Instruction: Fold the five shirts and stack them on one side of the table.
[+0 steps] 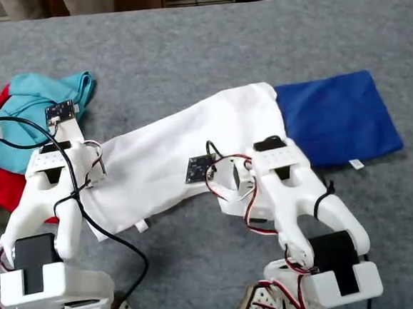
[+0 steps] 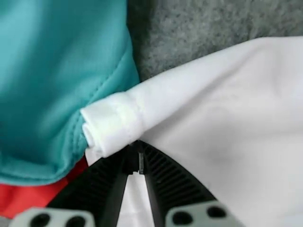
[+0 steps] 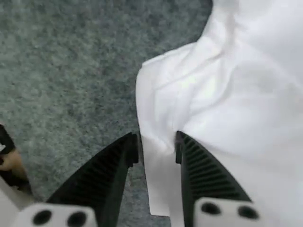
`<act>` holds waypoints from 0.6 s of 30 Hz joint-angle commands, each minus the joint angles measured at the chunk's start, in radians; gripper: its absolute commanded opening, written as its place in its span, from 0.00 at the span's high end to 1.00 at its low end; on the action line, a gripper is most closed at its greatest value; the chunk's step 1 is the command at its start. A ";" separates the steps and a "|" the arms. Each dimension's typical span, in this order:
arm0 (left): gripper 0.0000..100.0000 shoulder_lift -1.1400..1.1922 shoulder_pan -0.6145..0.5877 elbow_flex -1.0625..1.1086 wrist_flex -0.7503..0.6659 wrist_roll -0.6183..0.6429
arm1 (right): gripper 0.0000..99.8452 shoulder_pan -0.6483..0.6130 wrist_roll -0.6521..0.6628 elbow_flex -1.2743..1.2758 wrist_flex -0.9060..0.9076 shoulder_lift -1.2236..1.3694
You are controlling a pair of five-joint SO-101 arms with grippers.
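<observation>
The white shirt point(image 1: 171, 157) lies spread on the table point(image 1: 184, 49). One end meets the side of the folded blue shirt point(image 1: 339, 115). Its long axis runs away from the blue shirt on a slant, toward the arms' side of the table and toward the teal shirt point(image 1: 38, 103), which lies on a red shirt point(image 1: 1, 185).

The left pincer point(image 2: 137, 158) is at the end of the white shirt farthest from the blue shirt. Its jaws are closed, with white cloth pinched between them. A rolled hem or cuff point(image 2: 111, 125) bunches just past the tips, against the teal shirt's edge.

The right pincer point(image 3: 156, 142) is on the white shirt's long edge that faces the arms, nearer the blue shirt than the left pincer is. Its jaws are parted, with a creased strip of the hem lying in the gap. It straddles the cloth and I cannot tell that it has clamped it.

So each arm has its own part of the shirt in reach: the left has the far corner, the right the near edge. The next fold probably depends on carrying that edge across the long axis, and for that the right pincer would first have to close.

The white cloth is thin and limp. It is smooth over the middle and rumpled into soft folds around the right pincer.
</observation>
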 commanded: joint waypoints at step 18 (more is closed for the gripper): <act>0.98 -0.005 -0.018 -0.038 0.005 0.008 | 0.95 -0.030 -0.041 -0.068 0.000 0.137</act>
